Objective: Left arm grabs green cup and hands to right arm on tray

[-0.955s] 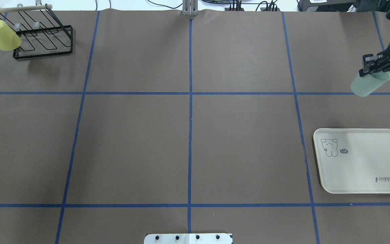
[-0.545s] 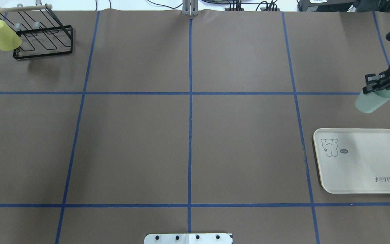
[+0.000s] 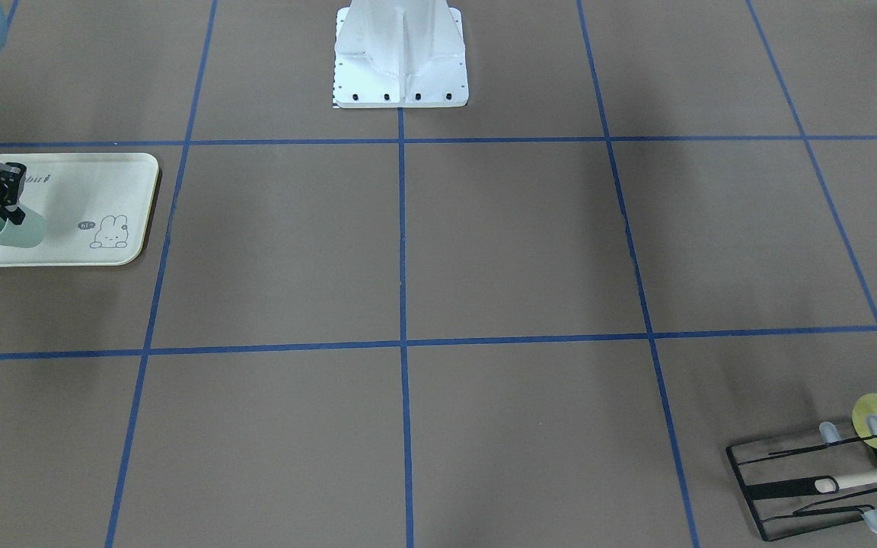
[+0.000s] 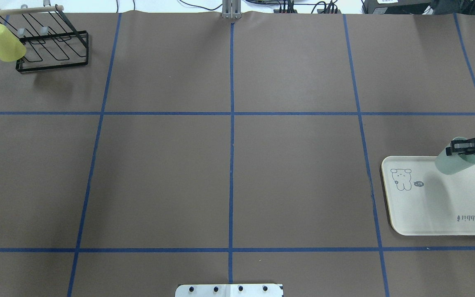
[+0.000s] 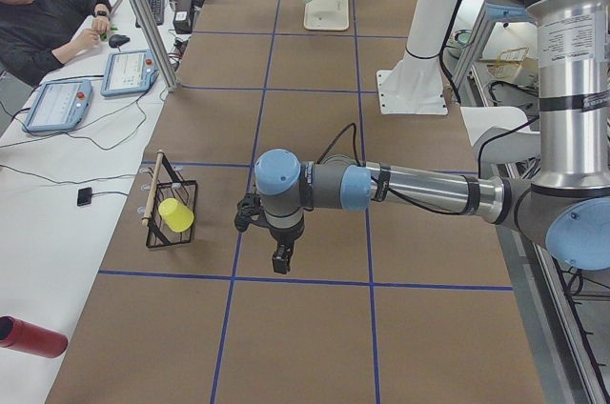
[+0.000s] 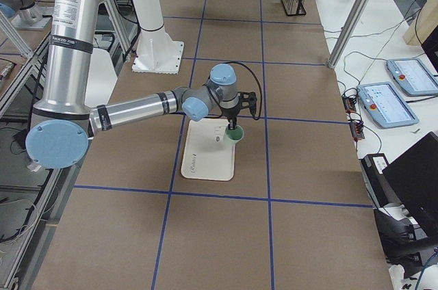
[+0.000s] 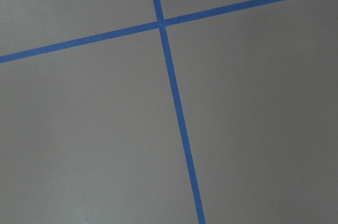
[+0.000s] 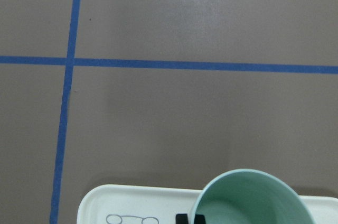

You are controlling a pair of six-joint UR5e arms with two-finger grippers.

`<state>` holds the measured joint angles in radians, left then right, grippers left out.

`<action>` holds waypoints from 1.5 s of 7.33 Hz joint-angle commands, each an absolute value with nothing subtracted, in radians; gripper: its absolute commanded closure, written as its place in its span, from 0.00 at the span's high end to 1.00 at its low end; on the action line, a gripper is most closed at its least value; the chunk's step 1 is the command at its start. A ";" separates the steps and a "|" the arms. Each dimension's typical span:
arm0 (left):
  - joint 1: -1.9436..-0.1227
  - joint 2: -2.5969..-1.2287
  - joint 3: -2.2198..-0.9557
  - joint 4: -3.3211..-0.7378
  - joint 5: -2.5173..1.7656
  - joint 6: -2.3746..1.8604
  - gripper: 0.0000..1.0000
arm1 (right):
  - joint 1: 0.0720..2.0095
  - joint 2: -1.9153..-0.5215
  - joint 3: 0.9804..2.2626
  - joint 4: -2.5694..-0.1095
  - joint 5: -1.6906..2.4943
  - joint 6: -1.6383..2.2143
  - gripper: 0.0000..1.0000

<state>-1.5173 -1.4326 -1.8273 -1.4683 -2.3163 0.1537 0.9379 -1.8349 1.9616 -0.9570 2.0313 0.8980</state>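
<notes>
The green cup [image 4: 452, 164] is being gripped at its rim by the right gripper [image 4: 462, 147]. The cup wall is being pinched between the fingers, one inside and one outside. The cup is being held mouth up at the edge of the cream tray [image 4: 439, 214] away from the robot. It seems just above the tray, but contact cannot be judged. The left gripper [image 5: 280, 259] is hanging above the brown table [image 5: 315, 337], and whether its fingers are apart cannot be told.

The left arm [image 5: 419, 190] and right arm [image 6: 137, 108] are silver, blue-capped tubes
</notes>
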 commanded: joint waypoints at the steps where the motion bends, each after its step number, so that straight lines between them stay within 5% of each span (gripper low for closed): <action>1: -1.517 -1.434 -1.822 -1.470 -2.318 0.152 1.00 | 0.833 -1.925 1.968 -0.826 1.884 0.968 0.00; 7: -1.516 -1.437 -1.822 -1.470 -2.318 0.152 1.00 | 0.700 -2.016 1.968 -0.762 1.684 0.968 0.00; 8: -1.516 -1.437 -1.822 -1.470 -2.316 0.152 1.00 | 0.696 -2.014 1.968 -0.762 1.680 0.968 0.40; 9: -1.516 -1.439 -1.822 -1.470 -2.316 0.152 1.00 | 0.692 -2.013 1.968 -0.761 1.665 0.968 0.99; 11: -1.516 -1.443 -1.822 -1.470 -2.316 0.150 1.00 | 0.695 -2.005 1.980 -0.761 1.672 0.966 1.00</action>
